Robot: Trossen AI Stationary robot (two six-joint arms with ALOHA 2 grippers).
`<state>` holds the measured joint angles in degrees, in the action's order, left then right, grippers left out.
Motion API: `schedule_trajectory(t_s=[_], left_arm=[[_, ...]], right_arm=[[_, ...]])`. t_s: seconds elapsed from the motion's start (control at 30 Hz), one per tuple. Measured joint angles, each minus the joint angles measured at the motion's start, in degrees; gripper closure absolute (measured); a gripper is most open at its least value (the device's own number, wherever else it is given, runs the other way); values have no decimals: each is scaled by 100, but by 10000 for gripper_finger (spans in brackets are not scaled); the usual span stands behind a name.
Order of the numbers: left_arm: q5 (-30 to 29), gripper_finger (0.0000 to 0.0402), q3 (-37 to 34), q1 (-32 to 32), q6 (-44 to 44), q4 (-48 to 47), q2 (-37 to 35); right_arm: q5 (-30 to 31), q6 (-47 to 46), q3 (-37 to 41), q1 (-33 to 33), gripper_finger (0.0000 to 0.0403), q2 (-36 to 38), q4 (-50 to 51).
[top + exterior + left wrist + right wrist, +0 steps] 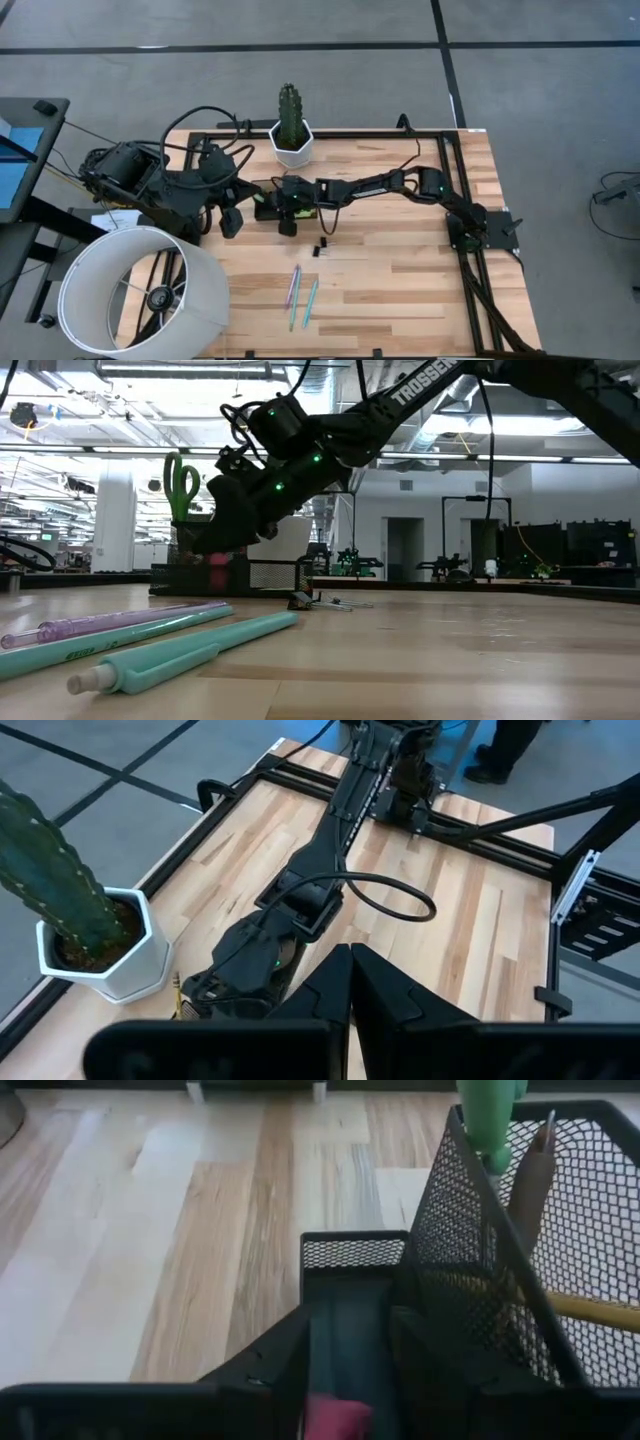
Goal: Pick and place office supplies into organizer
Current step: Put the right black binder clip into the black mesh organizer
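A: Where is the right gripper (348, 1342) relative to the organizer (352, 1250)?

B: Directly over it. In the right wrist view its two fingers stand apart above a narrow front compartment of the black mesh organizer, with a gap between them. Nothing is clamped.

A: And the pink eraser (333, 1418)?

B: It lies in that same narrow compartment, below the parted fingers and free of them. The low view shows a pink spot (217, 559) at the organizer, under the gripper (222, 538).

A: What else is in the organizer?

B: The green-handled scissors (181, 482) stand upright in the taller mesh section, handles up. A yellow pen (590, 1309) shows through the mesh there.

A: Items outside the organizer?

B: A purple pen (115, 622) and two teal pens (190, 651) lie together on the table (400, 270), well apart from the organizer on the near side. A black binder clip (318, 249) sits between them and the organizer.

A: Left gripper (350, 978)?

B: Fingers pressed together, empty, beside the organizer on the side away from the right arm's base. The cactus pot (291, 142) stands just behind the organizer.
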<state>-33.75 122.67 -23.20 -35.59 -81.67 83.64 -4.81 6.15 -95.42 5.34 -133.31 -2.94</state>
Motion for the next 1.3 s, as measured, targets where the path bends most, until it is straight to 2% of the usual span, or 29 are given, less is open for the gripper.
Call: schedule_trajectory(t_s=[0.17, 0.27, 0.47, 0.57, 0.73, 0.87, 0.97, 1.13, 1.23, 1.3], left_arm=[[3, 402, 0, 0, 4, 0, 0], [3, 401, 0, 0, 4, -1, 0], [-12, 402, 0, 0, 43, -1, 0], [-44, 401, 0, 0, 81, 2, 0], [-139, 401, 0, 0, 69, 16, 0], [-281, 401, 0, 0, 12, 61, 0], [-320, 402, 0, 0, -43, 60, 0], [-311, 401, 0, 0, -132, 59, 0], [-301, 401, 0, 0, -115, 61, 0], [-298, 401, 0, 0, -107, 49, 0]], right_arm=[[-86, -14, -8, 0, 247, 204, 207], [-485, -15, -14, 15, 250, 506, 723], [-1842, 288, 1, 105, 276, 1446, 2687], [-2088, 526, -11, 118, 287, 1926, 3811], [-2121, 913, -1, 111, 295, 2542, 5812], [-2051, 930, 8, 61, 294, 2644, 6533], [-1774, 995, 6, -39, 291, 2614, 6439], [-693, 1462, 21, -278, 270, 2407, 5987], [-602, 1295, -32, -407, 244, 2177, 5570], [-544, 1301, 19, -520, 222, 1997, 5857]])
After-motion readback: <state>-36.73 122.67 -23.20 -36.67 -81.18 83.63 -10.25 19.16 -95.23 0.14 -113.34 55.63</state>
